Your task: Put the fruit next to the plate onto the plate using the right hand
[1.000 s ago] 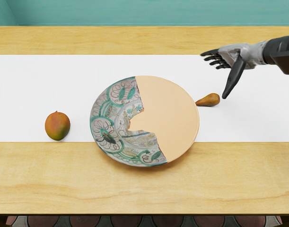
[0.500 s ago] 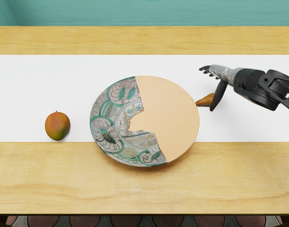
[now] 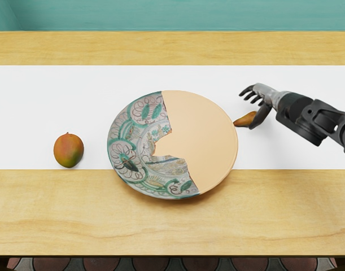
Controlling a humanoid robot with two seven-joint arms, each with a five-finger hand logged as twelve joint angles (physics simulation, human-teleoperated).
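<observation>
Shows the right hand [image 3: 263, 101] at 2 o'clock of the plate [image 3: 209, 141], fingers partly curled, gripping nothing. Thumb hanging down at the fat end of the pear [image 3: 244, 119]; cannot tell whether touching. Pear lying on the white runner [image 3: 59, 96], just beside the plate's rim. 1 mango [image 3: 68, 149] at 9 o'clock, well apart.

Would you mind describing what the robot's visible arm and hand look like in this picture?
Only the right arm shows: chunky, rounded segments in dark grey to black, with a ringed joint near the wrist. The right hand has a silver-grey metallic back and slim black fingers. No cables or markings are visible.
</observation>
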